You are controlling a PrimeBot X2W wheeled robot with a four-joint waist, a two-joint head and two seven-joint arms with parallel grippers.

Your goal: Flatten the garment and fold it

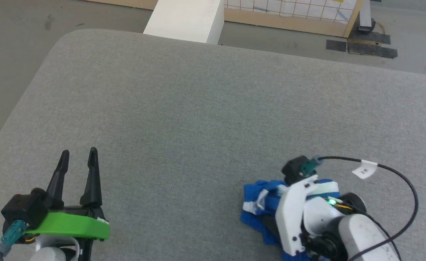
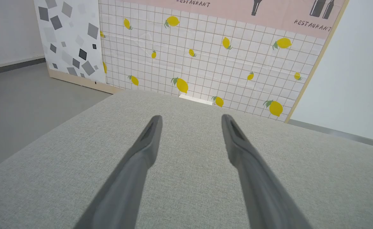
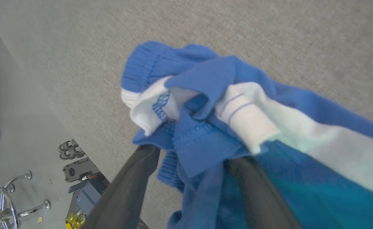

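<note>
Left tool (image 1: 79, 150) released — right tool (image 3: 193, 157) spread, tips under bunched garment (image 3: 202, 73).

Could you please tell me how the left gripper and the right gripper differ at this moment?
The left gripper points across the bare grey surface; the right gripper is pushed into the garment. The left's fingertips show plainly; the right's are hidden under cloth. Both have fingers apart.

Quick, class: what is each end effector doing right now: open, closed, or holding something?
Left end effector: open, holding nothing.
Right end effector: open, pushed into the shorts, tips hidden by cloth.
</note>
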